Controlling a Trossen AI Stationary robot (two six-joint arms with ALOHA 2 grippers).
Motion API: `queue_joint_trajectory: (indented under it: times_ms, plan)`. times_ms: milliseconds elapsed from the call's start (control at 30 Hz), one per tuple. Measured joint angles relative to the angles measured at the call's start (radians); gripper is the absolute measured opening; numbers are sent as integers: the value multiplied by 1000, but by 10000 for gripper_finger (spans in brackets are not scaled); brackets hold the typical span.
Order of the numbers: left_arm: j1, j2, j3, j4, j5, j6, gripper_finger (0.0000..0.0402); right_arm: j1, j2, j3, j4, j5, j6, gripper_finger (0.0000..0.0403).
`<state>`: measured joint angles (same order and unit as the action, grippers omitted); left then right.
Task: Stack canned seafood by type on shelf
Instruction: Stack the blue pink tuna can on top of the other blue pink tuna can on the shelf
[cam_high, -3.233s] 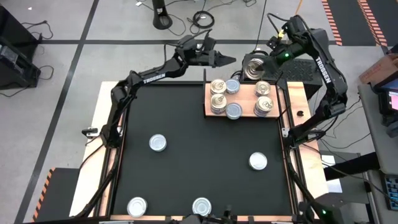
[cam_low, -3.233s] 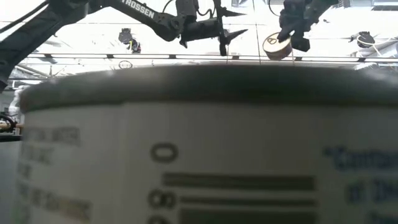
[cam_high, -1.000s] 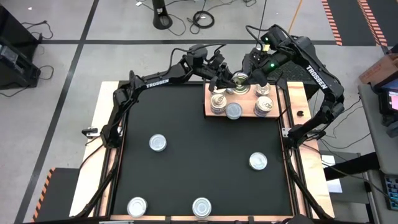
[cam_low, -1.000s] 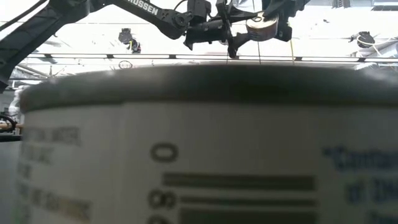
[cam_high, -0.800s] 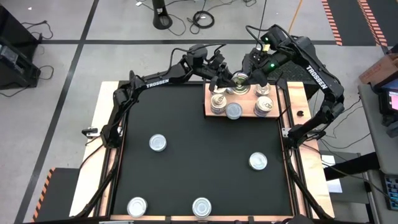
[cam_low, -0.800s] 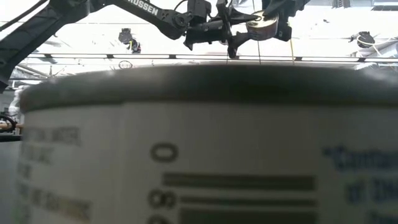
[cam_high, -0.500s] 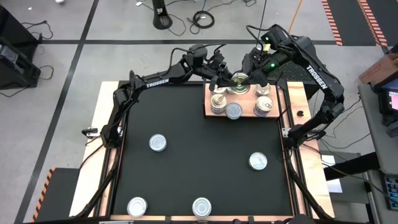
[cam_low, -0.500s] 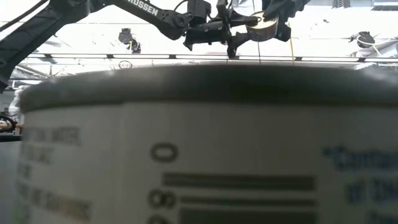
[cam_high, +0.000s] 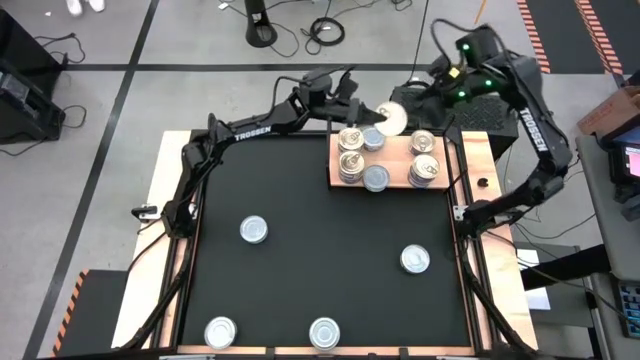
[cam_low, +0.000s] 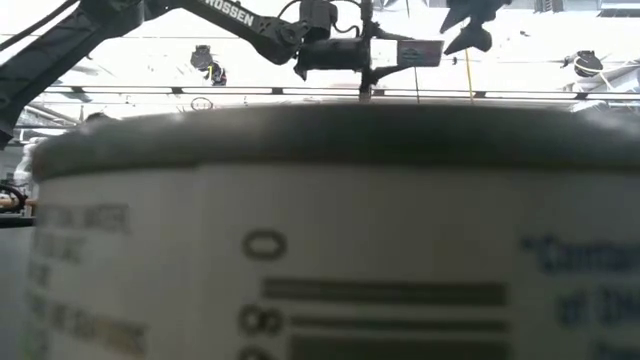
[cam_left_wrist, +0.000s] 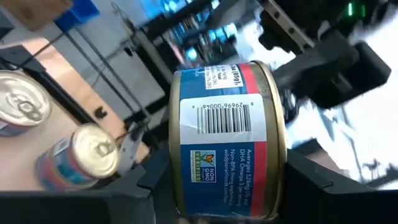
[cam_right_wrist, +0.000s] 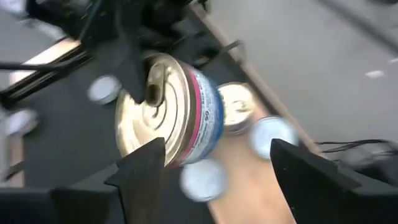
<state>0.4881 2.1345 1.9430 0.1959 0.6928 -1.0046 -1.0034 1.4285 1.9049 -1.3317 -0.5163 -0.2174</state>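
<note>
— What is seen on the near part of the black surface (cam_high: 320, 240)?

— Four short silver-topped round tins (cam_high: 254, 231) are spread there; farther back, more are stacked on the light-brown wooden shelf (cam_high: 395, 160).

— And above it?

— A blue-and-red labelled tin (cam_left_wrist: 227, 137) is clamped upright in the left jaws (cam_high: 375, 118). The right jaws (cam_high: 425, 95) are spread wide, empty, just beyond.

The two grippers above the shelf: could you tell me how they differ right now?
The left gripper is clamped on a can held upright; the right gripper is open and empty. The left hangs at the shelf's far edge; the right sits beyond it, further off. Both are raised above the table.
</note>
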Motion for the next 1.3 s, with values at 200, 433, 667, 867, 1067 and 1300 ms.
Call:
queue_joint_trajectory:
  times_ms: [200, 433, 667, 867, 1067, 1300]
  plan:
    - [-60, 18, 0, 10, -209, -61, 196, -5, -66, 0, 74, 53, 41, 283]
    - [-44, 190, 101, 198, -333, -253, 196, -6, -88, 1, 103, 102, 67, 283]
    - [-92, 443, 409, 185, -360, -327, 196, -33, -84, 1, 73, 107, 85, 281]
    - [-103, 477, 386, 164, -555, -340, 196, -46, -82, 0, 72, 158, 102, 281]
    - [-111, 482, 387, 164, -585, -324, 196, -45, -65, 0, 79, 158, 137, 281]
    - [-141, 481, 398, 153, -553, -325, 196, -45, -28, 0, 78, 231, 155, 281]
